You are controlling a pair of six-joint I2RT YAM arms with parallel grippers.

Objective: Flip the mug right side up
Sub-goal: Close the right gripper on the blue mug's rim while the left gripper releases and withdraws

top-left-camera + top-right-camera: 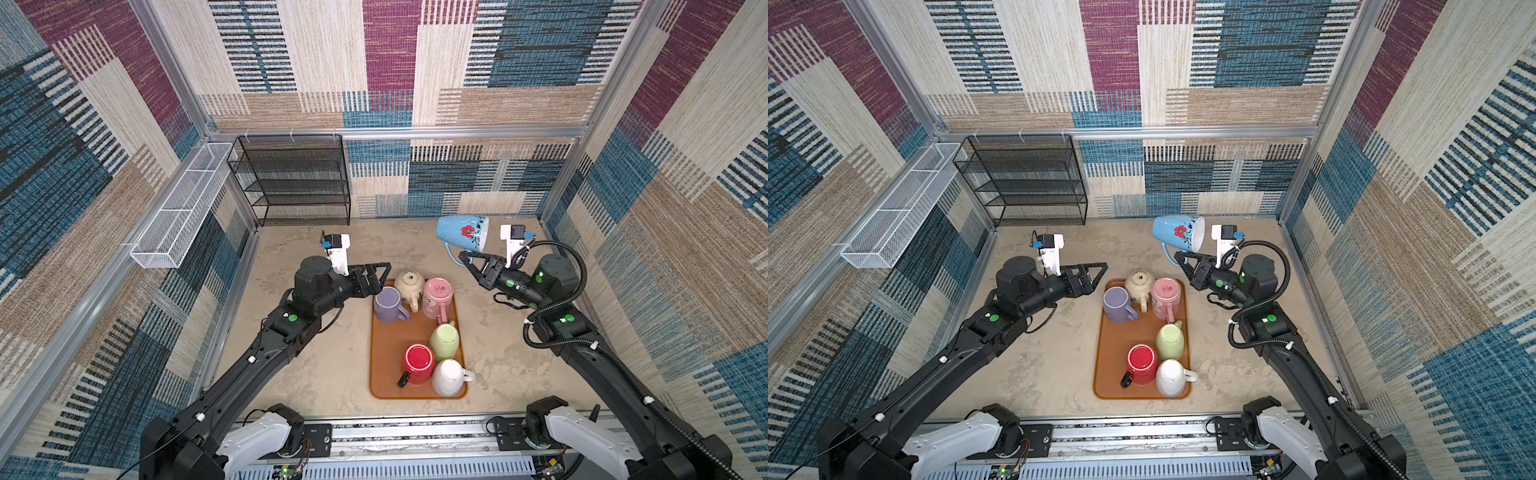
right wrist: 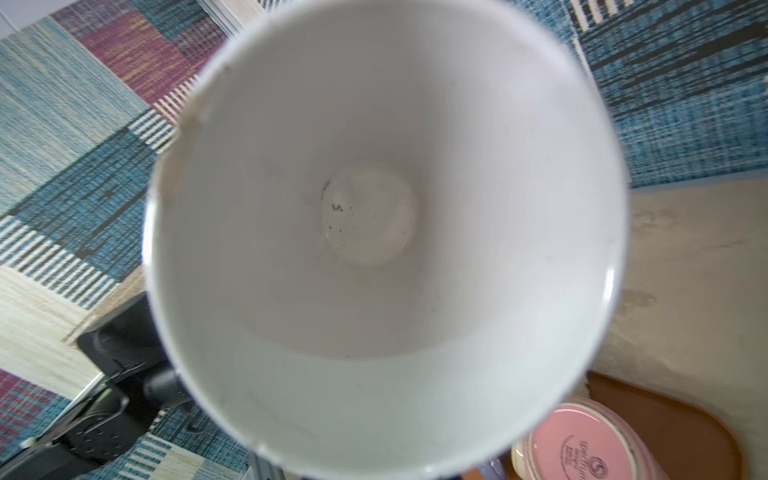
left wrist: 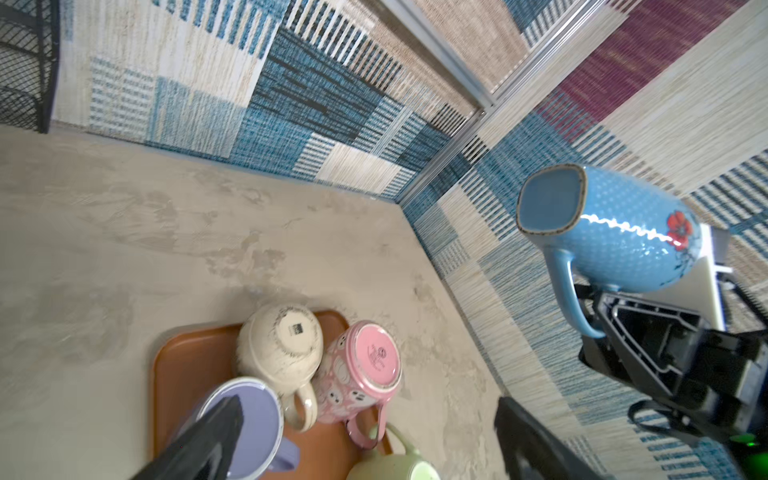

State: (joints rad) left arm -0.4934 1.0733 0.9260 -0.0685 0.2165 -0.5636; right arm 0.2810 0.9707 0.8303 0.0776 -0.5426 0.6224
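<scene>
Right claw (image 1: 466,258) pinches blue mug (image 1: 459,232) handle; mug sideways above claw

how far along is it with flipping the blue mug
Done: the blue mug is up in the air, off the tray. In hand: the right end effector is shut on its handle, with the mug lying sideways, mouth not yet up. Left: tip it mouth up and set it down. The left end effector is open and empty.
</scene>
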